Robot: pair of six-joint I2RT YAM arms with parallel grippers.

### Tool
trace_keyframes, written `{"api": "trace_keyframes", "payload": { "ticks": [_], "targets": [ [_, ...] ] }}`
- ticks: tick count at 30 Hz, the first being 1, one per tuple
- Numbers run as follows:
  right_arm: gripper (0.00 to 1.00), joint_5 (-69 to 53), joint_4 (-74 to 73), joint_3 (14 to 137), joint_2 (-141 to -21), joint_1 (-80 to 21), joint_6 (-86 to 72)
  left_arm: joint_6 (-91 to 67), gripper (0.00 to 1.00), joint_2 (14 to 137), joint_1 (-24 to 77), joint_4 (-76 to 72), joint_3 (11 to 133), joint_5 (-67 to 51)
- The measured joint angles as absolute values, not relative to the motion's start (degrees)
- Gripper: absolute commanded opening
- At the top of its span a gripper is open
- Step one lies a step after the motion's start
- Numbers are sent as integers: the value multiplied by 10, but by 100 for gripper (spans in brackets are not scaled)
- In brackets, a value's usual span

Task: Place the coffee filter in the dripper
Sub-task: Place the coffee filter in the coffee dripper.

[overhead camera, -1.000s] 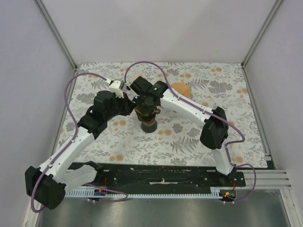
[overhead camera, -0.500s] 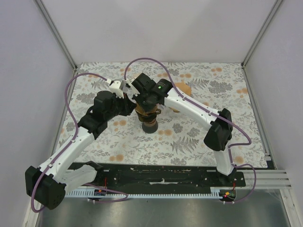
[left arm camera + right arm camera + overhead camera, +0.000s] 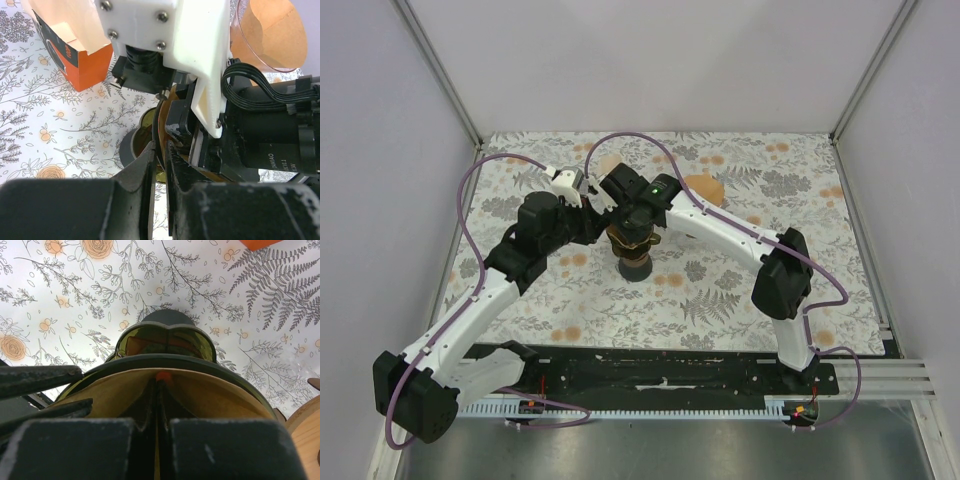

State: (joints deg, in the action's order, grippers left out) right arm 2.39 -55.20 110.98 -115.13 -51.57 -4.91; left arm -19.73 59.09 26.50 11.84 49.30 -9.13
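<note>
Nearest the arm bases, we see the left gripper (image 3: 160, 150) come at the dripper (image 3: 165, 359) from its left side. Its two fingers are clenched on the thin dark rim, one finger inside the rim and one outside. The white housing of the right wrist hangs just above them and hides much of the dripper in the left wrist view.

Directly over the dripper we find the right gripper (image 3: 158, 390), pointing down into the mouth. Its fingers are pressed together with only a thin slit between them, and they reach down inside the open brown paper filter (image 3: 110, 395). The filter lies inside the dripper, and its tan wall spreads to both sides of the fingers just within the dark rim. We cannot tell whether it is seated fully against the inner wall.

Below the rim we see the amber glass body of the dripper, and under that a dark round base (image 3: 167, 317) standing on the floral cloth (image 3: 280, 330).

Beyond the dripper, on its far left, stands an orange box (image 3: 82, 65) with its top flap open. On the far right of the dripper, well apart from it, we see a clear cup (image 3: 272, 35) holding more brown filters.
</note>
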Motion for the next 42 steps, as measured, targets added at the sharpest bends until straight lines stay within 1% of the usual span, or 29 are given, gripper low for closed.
{"api": "trace_keyframes", "payload": {
  "ticks": [7, 19, 22, 29, 40, 42],
  "targets": [
    [20, 24, -554, 1114, -1151, -515, -43, -197, 18, 591, 265, 118, 493, -91],
    [27, 24, -554, 1138, -1110, -512, -29, -197, 18, 591, 265, 118, 493, -92],
    [29, 24, -554, 1143, -1097, -511, -27, -194, 22, 591, 265, 118, 493, -92],
    [33, 24, -554, 1145, -1077, -507, -17, -178, 36, 585, 265, 118, 493, -92],
    [36, 11, -554, 1153, -1069, -505, -2, -171, 46, 577, 265, 119, 494, -96],
    [38, 11, -554, 1155, -1069, -505, -1, -170, 47, 577, 265, 119, 495, -96]
  ]
}}
